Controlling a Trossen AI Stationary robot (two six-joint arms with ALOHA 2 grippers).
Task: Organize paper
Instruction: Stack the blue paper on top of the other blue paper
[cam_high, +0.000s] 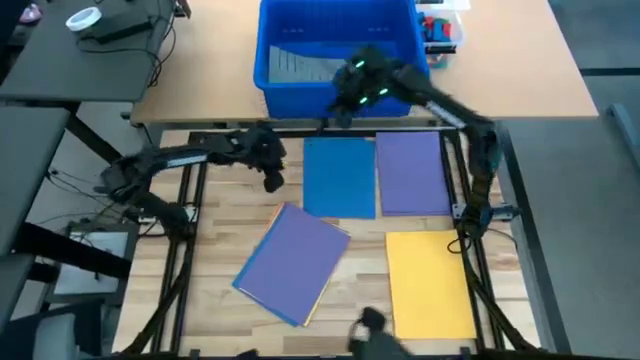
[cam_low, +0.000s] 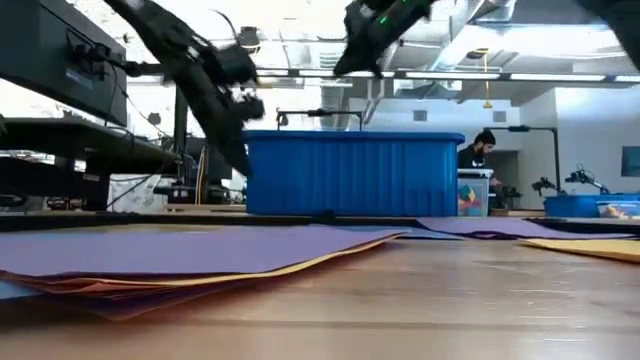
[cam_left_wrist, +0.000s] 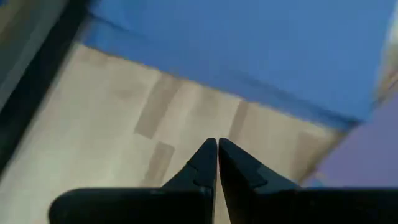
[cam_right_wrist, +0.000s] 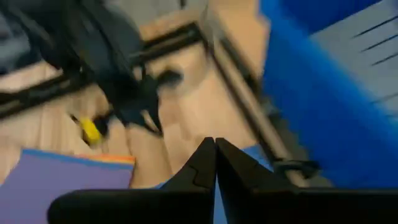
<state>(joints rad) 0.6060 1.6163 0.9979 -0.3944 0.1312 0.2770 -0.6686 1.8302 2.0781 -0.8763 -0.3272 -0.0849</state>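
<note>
We see two small piles of sheets (cam_high: 340, 177) (cam_high: 412, 173) side by side at the table's (cam_high: 215, 235) far edge, just before the bin (cam_high: 335, 45). Nearer us lie a tilted stack of sheets (cam_high: 292, 262) (left) and a lone sheet (cam_high: 429, 282) (right).

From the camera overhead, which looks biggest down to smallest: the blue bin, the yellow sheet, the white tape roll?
1. Blue bin, largest.
2. Yellow sheet, somewhat smaller.
3. White tape roll, far smaller.
The bin stands taller, so nearer the camera; its lead may be overstated.
</note>
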